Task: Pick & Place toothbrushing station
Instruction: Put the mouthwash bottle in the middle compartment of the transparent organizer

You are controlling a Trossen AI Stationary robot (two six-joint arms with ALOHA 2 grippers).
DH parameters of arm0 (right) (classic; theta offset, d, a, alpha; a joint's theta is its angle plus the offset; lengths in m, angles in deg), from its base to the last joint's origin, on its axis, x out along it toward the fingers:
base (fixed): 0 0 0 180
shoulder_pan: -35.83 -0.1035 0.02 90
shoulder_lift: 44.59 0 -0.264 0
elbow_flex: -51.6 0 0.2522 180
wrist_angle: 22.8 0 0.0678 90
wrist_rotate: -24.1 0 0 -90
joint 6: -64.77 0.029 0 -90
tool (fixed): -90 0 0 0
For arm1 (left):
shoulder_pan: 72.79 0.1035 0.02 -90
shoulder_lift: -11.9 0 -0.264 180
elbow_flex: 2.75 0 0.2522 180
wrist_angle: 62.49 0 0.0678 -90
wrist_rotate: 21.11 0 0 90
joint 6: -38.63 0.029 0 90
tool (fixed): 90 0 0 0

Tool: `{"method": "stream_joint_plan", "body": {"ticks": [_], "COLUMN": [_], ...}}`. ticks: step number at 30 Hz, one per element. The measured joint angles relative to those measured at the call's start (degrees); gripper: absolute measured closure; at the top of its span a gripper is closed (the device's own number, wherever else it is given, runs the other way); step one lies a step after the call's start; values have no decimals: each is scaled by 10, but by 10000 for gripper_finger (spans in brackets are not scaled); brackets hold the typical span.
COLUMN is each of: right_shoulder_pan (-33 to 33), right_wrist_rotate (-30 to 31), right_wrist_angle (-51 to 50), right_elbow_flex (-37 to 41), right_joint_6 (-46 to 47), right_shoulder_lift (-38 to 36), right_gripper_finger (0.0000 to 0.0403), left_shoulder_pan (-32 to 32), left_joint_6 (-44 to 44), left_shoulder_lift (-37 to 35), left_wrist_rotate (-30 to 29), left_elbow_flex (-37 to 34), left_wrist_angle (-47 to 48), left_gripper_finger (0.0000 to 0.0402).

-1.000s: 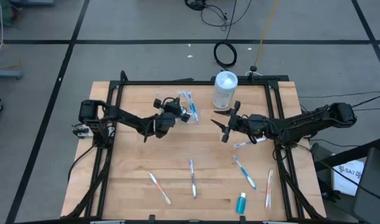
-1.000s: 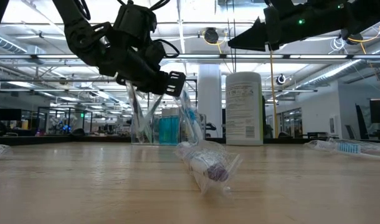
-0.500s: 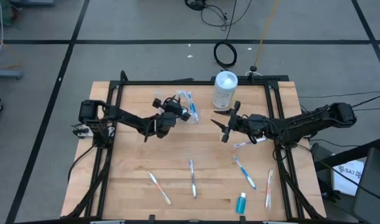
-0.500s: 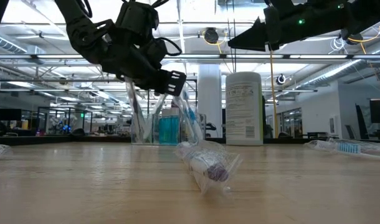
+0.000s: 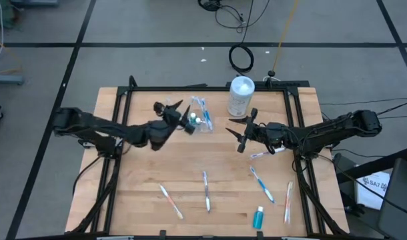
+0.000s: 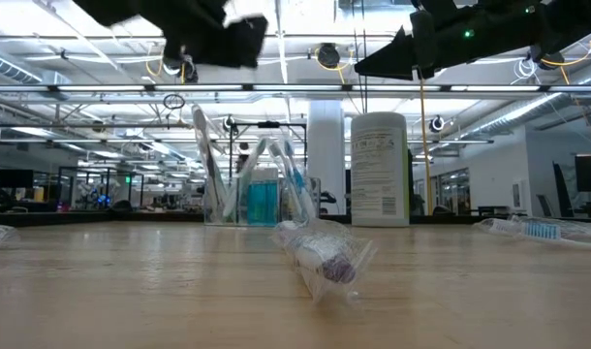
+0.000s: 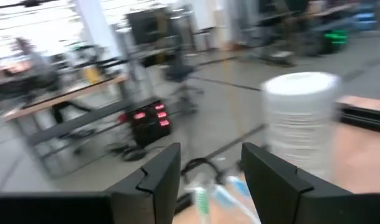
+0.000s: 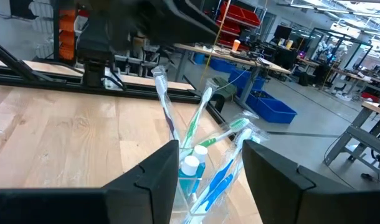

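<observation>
Clear plastic tumbler (image 5: 201,119) is standing upright at the far-centre of the wooden table (image 5: 143,180), just left of the white lidded container (image 5: 241,95). It is holding approx. 4 toothbrushes, handles leaning outward, plus 2 blue white-capped toothpaste tubes (image 8: 191,174); the right wrist view is showing a green-headed toothbrush (image 8: 222,133) and a blue-handled toothbrush (image 8: 220,180) among them, several in clear wrappers.

Left gripper (image 5: 171,110) is hovering above the table just left of the tumbler, apart from it. Its 2 fingers (image 7: 154,180) are standing well apart in the left wrist view, w/ nothing between them.

Right gripper (image 5: 241,131) is hovering over the table centre, right of the tumbler and in front of the container. Its fingers (image 8: 154,177) are spread wide and holding nothing; the tumbler is showing in the gap beyond them.

Loose items on the table:
- 1 white-handled toothbrush (image 5: 171,201), near edge, left of centre.
- 1 blue-and-white toothbrush (image 5: 206,191), near edge, centre.
- 1 blue toothbrush (image 5: 262,185), right of centre.
- 1 pink-handled toothbrush (image 5: 288,201), near the right rail.
- 1 wrapped toothbrush (image 5: 261,154), just under the right arm.
- 1 third toothpaste tube (image 5: 258,217), at the near edge.

Low view: a wrapped item (image 6: 322,256) is lying in the foreground; cannot tell which item it is.
</observation>
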State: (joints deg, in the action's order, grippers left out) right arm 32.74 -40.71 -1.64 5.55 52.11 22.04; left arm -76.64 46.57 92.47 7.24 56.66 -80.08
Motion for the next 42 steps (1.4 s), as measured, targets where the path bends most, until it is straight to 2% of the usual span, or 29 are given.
{"method": "stream_joint_plan", "body": {"ticks": [6, 10, 13, 16, 22, 27, 31, 33, 38, 42], "right_shoulder_pan": [0, 0, 0, 0, -32, -109, -165, -186, -242, -275], "right_wrist_rotate": [0, -29, -59, -60, -60, -55, -44, -45, -60, -69], "right_wrist_angle": [0, 2, 13, 29, 27, -33, -93, -134, -320, -445], "right_elbow_flex": [0, 0, 0, -1, -23, -82, -139, -172, -255, -310], "right_joint_6": [15, 31, 37, 47, 65, 65, 78, 111, 193, 342], "right_shoulder_lift": [0, 6, 16, 29, 45, 57, 97, 127, 193, 215], "right_gripper_finger": [232, 231, 228, 215, 195, 193, 193, 193, 193, 193], "left_shoulder_pan": [-62, -97, -118, -138, -160, -165, -160, -152, -135, -124], "left_joint_6": [-147, -288, -377, -419, -427, -395, -358, -350, -350, -350], "left_shoulder_lift": [-93, -126, -129, -128, -120, -126, -138, -139, -139, -139], "left_wrist_rotate": [100, 208, 277, 311, 357, 358, 357, 357, 357, 357], "left_elbow_flex": [0, 0, 0, 0, 0, 0, 0, 0, 0, 0], "left_wrist_angle": [224, 360, 422, 459, 466, 467, 464, 463, 462, 462], "left_gripper_finger": [224, 224, 224, 224, 224, 224, 224, 224, 224, 224]}}
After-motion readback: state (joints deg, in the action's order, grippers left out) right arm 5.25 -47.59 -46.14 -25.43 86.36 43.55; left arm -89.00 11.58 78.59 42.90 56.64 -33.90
